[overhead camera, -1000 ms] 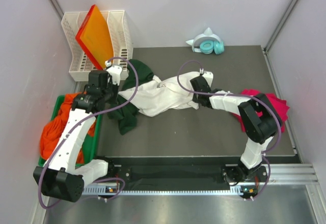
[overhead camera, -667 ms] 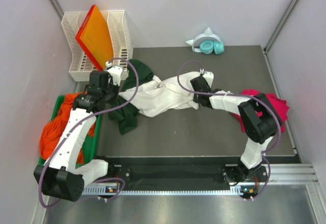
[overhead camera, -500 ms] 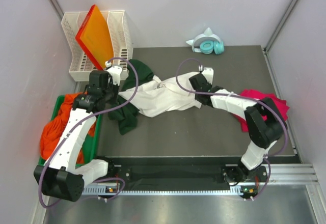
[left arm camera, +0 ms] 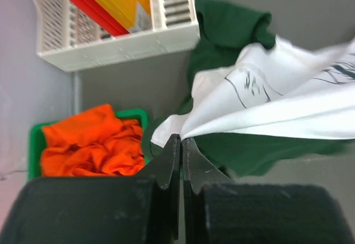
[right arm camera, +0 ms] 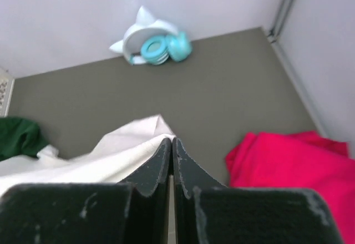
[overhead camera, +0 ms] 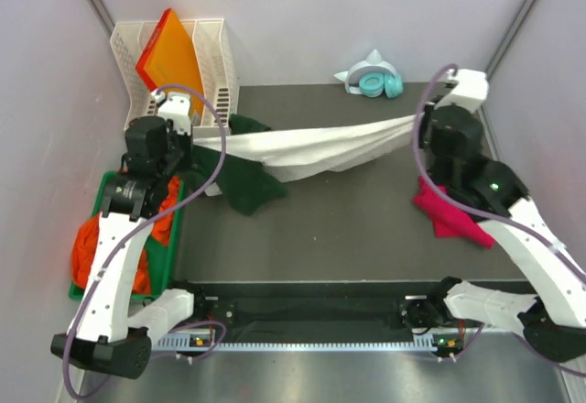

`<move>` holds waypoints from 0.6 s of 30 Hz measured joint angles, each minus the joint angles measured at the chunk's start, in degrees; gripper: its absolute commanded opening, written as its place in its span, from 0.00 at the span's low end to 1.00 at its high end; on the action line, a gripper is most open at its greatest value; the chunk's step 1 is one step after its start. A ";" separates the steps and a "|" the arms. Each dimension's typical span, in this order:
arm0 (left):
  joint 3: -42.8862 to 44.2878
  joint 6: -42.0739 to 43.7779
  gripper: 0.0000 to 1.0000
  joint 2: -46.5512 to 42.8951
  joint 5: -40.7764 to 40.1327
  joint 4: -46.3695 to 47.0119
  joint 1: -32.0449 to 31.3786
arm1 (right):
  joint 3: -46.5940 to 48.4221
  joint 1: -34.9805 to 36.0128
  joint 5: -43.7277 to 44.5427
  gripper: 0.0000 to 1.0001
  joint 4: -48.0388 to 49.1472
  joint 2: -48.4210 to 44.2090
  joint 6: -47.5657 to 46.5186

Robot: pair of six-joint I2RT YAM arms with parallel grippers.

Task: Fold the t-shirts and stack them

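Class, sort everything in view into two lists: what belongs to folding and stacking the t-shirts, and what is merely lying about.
Belongs: white t-shirt with green sleeves, pink t-shirt, orange garment, left gripper, right gripper.
Lying about: cat-ear headphones, white rack, orange folder.

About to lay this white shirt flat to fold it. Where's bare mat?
Bare mat: centre and front, between green sleeve and pink shirt; also a strip at the back, left of the headphones. Crowded: the left back corner, with the white shirt's green sleeve beside the rack.
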 measured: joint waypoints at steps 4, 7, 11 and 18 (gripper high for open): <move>7.72 1.84 0.00 -1.90 -1.25 -0.57 0.13 | 8.74 0.04 1.77 0.00 -5.68 -3.76 -4.70; 15.80 2.89 0.00 -2.75 -1.53 -0.68 0.04 | 17.22 0.33 1.97 0.00 -8.22 -4.68 -7.74; 24.72 3.52 0.00 -4.04 -1.25 -0.92 -0.15 | 24.37 0.55 0.94 0.00 -9.86 -6.64 -10.99; 38.36 4.94 0.00 -5.29 -4.83 -4.13 0.13 | 36.11 0.66 3.30 0.00 -11.23 -7.80 -16.61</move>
